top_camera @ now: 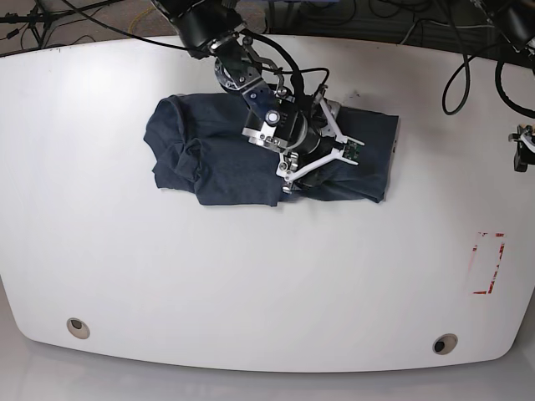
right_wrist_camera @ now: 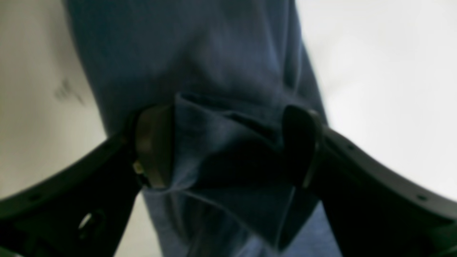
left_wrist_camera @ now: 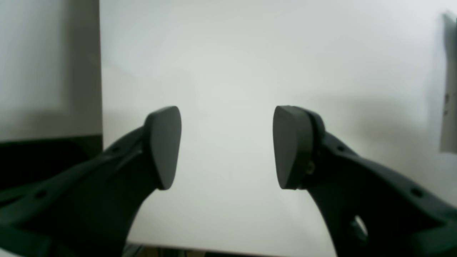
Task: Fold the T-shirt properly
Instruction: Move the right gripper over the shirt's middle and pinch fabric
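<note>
**Mia:** Where is the T-shirt (top_camera: 251,159)?

**Sam:** It lies on the white bench (top_camera: 251,284), bunched up and partly folded. Its long way runs from side to side in the base view.

**Mia:** Which hand is nearer to it?

**Sam:** The right hand (right_wrist_camera: 228,146). It is right on top of the T-shirt, near its middle. A thick fold of blue cloth sits between the two pads, and each pad touches the cloth, so I think it is grasping that fold.

**Mia:** And the left hand (left_wrist_camera: 226,146)?

**Sam:** It is wide apart with nothing in it. It is far from the T-shirt, over bare bench.

**Mia:** Can the base view show the grip?

**Sam:** No. There the arm hides the pads. Only the right wrist view shows the pinched fold.
</note>
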{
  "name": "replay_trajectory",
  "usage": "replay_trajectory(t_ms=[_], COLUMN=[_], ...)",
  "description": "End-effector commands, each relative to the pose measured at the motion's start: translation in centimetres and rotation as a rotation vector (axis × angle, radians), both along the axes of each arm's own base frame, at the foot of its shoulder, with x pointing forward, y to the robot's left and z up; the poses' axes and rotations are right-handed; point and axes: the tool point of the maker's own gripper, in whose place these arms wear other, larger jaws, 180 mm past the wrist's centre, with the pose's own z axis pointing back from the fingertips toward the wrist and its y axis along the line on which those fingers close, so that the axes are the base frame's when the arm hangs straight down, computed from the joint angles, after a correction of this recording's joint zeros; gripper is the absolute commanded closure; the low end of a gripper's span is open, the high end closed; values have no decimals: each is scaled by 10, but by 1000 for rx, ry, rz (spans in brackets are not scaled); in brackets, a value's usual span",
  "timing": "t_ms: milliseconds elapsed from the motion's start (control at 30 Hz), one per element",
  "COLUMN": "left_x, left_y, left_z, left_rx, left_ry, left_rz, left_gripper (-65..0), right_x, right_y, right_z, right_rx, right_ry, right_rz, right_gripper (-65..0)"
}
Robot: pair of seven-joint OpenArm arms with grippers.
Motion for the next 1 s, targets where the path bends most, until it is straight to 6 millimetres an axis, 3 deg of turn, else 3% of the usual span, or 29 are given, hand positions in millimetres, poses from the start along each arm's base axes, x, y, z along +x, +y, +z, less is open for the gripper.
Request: replay_trajectory(t_ms=[0,67,133,300,600,767,967], left_x=[6,6,6,6,6,7,14], left_y=[3,3,3,2,-1,-5,-24], left_z=[14,14,14,14,9,6,-4], left_rx=[27,27,28,25,12,7,2], left_ry=[-36,-36,-34,-35,-33,-27,7], left_rz=[-12,-12,-13,-14,-12,-23,-86], left_gripper=[-379,-379,-379,-379,-379,-379,-379], right_x=[5,4,5,6,-5,-17,-34], right_y=[8,6,2,-3,-9,-21,-25], right_z=[14,12,10,24,60,52,38], right_rx=[69,76,80,112,192,174,163], right_ry=[-32,-24,-18,-50,-120,-102,-50], right_rz=[2,-9,-27,-49,-86,-97,-105], right_gripper=[-384,-327,-230,-21,-25,-25,-27])
